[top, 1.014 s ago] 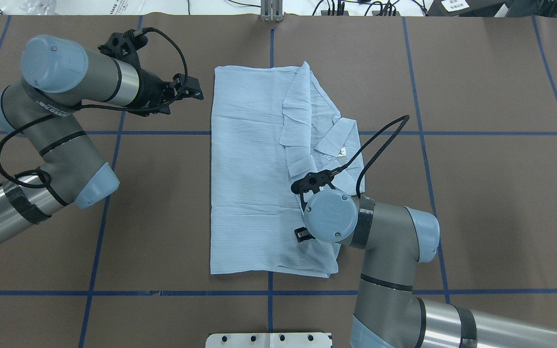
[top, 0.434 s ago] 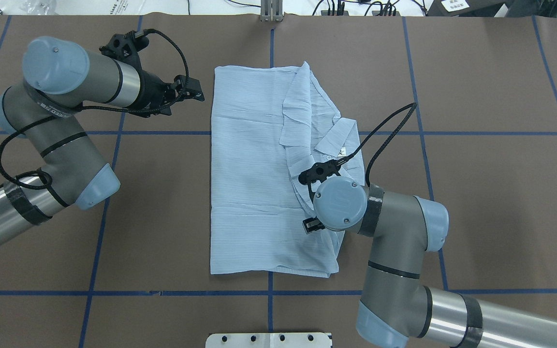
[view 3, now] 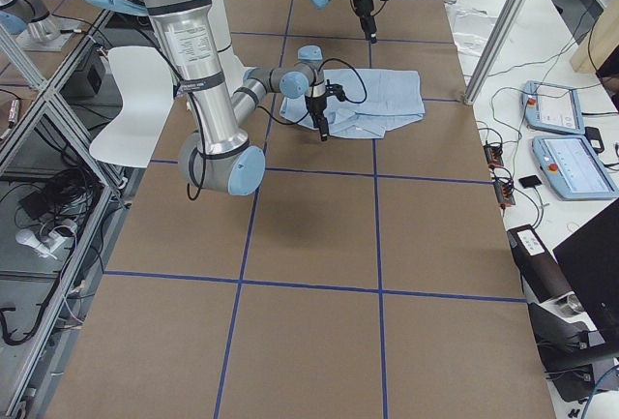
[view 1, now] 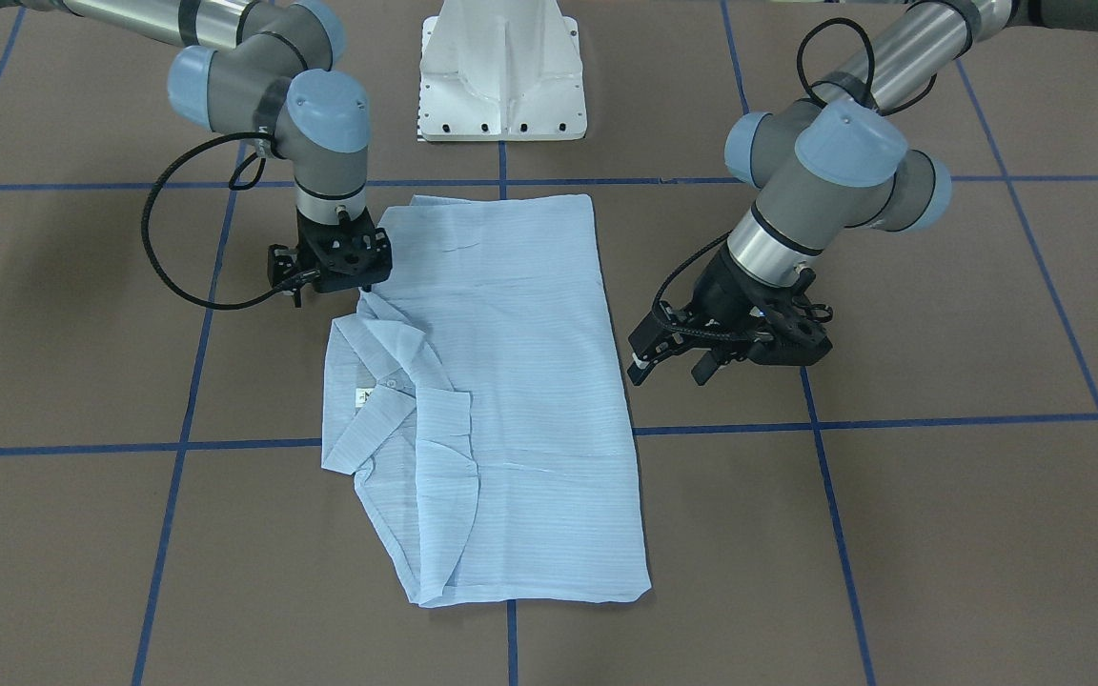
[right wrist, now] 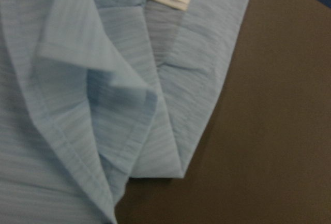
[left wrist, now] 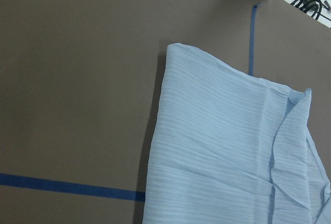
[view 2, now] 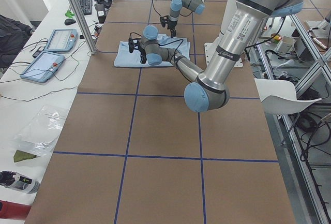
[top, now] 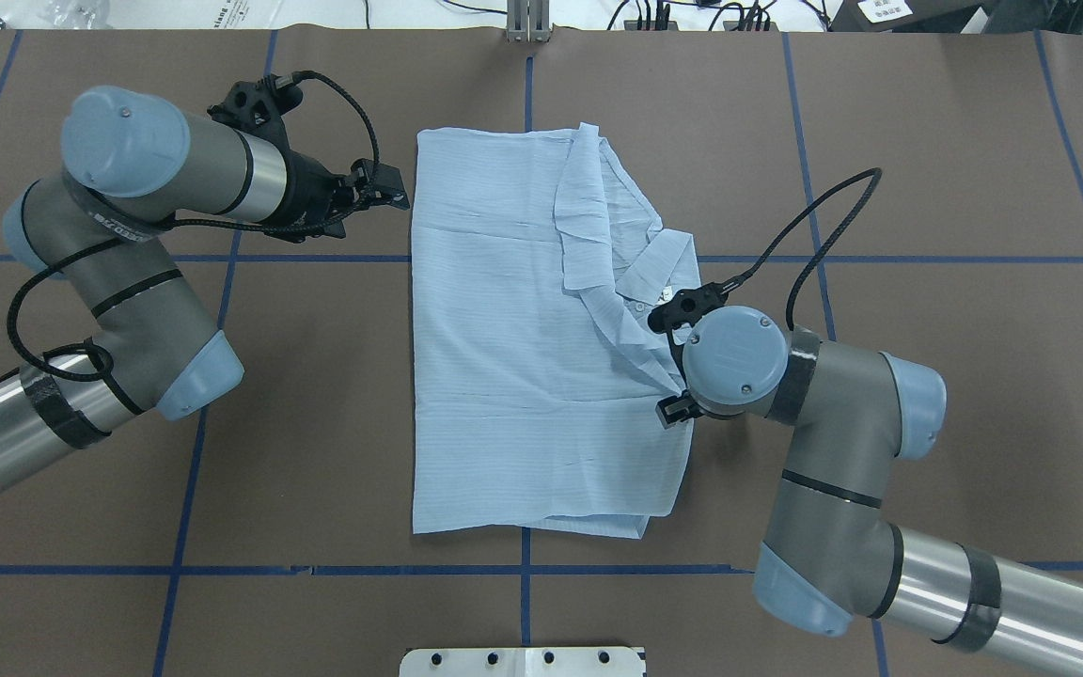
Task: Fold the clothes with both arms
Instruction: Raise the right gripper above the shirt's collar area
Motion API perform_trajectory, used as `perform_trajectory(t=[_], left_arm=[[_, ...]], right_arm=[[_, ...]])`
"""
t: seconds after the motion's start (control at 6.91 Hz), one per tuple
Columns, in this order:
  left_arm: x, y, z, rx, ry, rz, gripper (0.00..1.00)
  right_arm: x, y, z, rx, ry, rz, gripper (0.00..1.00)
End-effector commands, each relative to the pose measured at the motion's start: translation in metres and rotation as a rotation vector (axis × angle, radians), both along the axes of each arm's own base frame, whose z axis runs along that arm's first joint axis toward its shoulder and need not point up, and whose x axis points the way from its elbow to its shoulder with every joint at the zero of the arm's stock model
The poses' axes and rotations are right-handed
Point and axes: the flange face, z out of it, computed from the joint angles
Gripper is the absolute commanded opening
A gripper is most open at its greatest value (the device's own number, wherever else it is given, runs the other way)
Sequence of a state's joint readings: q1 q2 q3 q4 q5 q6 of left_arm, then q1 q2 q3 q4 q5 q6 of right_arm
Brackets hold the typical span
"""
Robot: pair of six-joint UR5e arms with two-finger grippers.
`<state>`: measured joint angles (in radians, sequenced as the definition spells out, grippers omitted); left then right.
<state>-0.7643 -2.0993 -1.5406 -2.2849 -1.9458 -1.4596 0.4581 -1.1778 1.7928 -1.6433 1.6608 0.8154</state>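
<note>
off far-left corner of thin pale-blue striped shirt, my left gripper hovered, fingers spread; my right gripper sat at collar-side edge, grip untellable; shirt's long axis ran near-to-far.

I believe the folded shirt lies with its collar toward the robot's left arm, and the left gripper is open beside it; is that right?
Not quite: the overhead view shows the collar toward the right arm. The shirt is folded, and the left gripper is open beside it.

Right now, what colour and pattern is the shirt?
The shirt is pale blue with fine stripes, clearest in the right wrist-mounted view.
</note>
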Motion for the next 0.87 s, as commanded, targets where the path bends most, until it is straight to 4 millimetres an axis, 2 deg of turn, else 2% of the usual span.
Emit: perform_trajectory(t=[0.0,0.14,0.29,0.43,0.58,0.72], left_arm=[[0.002,0.001,-0.001,-0.004,0.002,0.001,1.00],[0.002,0.001,0.000,-0.003,0.002,0.003,1.00],[0.002,0.002,0.000,-0.002,0.002,0.004,1.00],[0.002,0.002,-0.001,0.000,0.003,0.004,1.00],[0.002,0.002,-0.001,-0.002,0.003,0.003,1.00],[0.004,0.000,0.005,-0.007,-0.004,0.004,1.00]], right_arm=[[0.033,-0.007,0.026,-0.002,0.025,-0.004,1.00],[0.045,-0.016,0.003,0.002,-0.023,-0.001,1.00],[0.057,-0.034,-0.031,-0.019,-0.104,0.005,1.00],[0.046,-0.043,-0.064,0.012,-0.147,0.007,1.00],[0.027,-0.056,-0.087,0.028,-0.162,0.010,1.00],[0.004,-0.073,-0.101,0.041,-0.147,0.024,1.00]])
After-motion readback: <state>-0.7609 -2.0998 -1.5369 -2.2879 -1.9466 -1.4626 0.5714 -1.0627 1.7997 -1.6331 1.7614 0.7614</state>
